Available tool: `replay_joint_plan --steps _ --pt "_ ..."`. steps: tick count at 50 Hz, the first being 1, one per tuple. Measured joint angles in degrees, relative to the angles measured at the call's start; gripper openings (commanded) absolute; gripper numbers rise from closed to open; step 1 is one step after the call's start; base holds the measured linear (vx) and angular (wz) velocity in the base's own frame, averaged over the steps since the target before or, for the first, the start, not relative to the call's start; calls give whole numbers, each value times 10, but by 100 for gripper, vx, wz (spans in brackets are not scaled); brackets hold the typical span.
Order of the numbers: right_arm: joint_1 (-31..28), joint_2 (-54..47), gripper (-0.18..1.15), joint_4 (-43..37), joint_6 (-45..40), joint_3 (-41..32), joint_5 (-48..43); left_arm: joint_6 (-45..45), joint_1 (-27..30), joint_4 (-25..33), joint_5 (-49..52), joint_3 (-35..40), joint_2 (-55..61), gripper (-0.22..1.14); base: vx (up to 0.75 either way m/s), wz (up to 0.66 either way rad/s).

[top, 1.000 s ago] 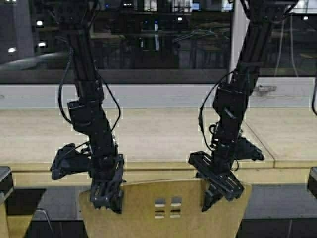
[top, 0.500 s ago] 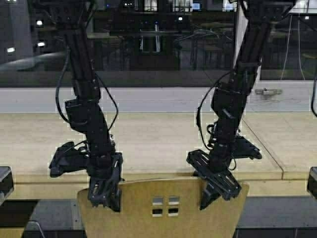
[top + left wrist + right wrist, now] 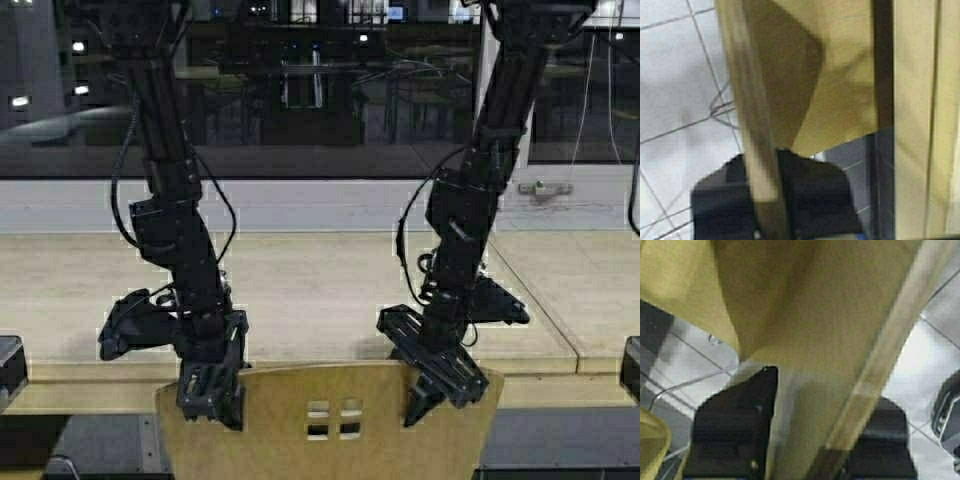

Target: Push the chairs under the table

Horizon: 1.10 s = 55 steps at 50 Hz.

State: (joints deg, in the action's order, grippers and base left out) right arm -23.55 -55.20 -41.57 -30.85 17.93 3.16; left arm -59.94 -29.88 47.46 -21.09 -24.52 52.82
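A: Status on the chair (image 3: 330, 420)?

B: It's at the bottom centre of my high view, backrest top edge just in front of the surface (image 3: 330, 290), near its thick wood front edge. The four square cutouts face me. I can't see the seat from up here.

A: Left arm?

B: My left end effector (image 3: 212, 392) sits on the backrest's upper left corner. In the left wrist view the backrest edge (image 3: 757, 145) runs between the two dark fingers (image 3: 815, 195), so it's closed on the chair there. Grey tiled floor (image 3: 675, 100) shows below, w/ a thin metal leg (image 3: 722, 102) across it.

A: Right?

B: Right end effector (image 3: 440, 385) is on the upper right corner, tilted inward. The right wrist view has the plywood edge (image 3: 880, 365) passing between the fingers (image 3: 735, 425), one each side, clamped on it. Can't judge how tight on either.

A: Anything else around?

B: A dark window (image 3: 320, 80) behind the surface, w/ reflections. There's a dark object at each lower edge of the high view, left (image 3: 10, 365) and right (image 3: 630, 368); can't tell what they are.
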Motion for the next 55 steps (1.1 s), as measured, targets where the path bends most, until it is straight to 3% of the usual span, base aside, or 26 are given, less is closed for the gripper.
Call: replay_joint_plan --steps 9,14,31,43,55 --pt "1 -4 72 1 1 -5 5 62 2 -18 16 0 -2 69 -1 0" --pt "2 -7 89 16 42 -12 15 90 8 -23 31 0 -5 76 -1 0" --pt "14 5 89 21 45 -12 76 97 27 -23 82 -27 -51 76 0 0" --pt "17 93 89 22 35 18 110 105 35 -21 98 -62 -128 76 0 0" --pt "36 184 89 26 34 16 148 138 63 -22 106 -46 -245 76 -1 2"
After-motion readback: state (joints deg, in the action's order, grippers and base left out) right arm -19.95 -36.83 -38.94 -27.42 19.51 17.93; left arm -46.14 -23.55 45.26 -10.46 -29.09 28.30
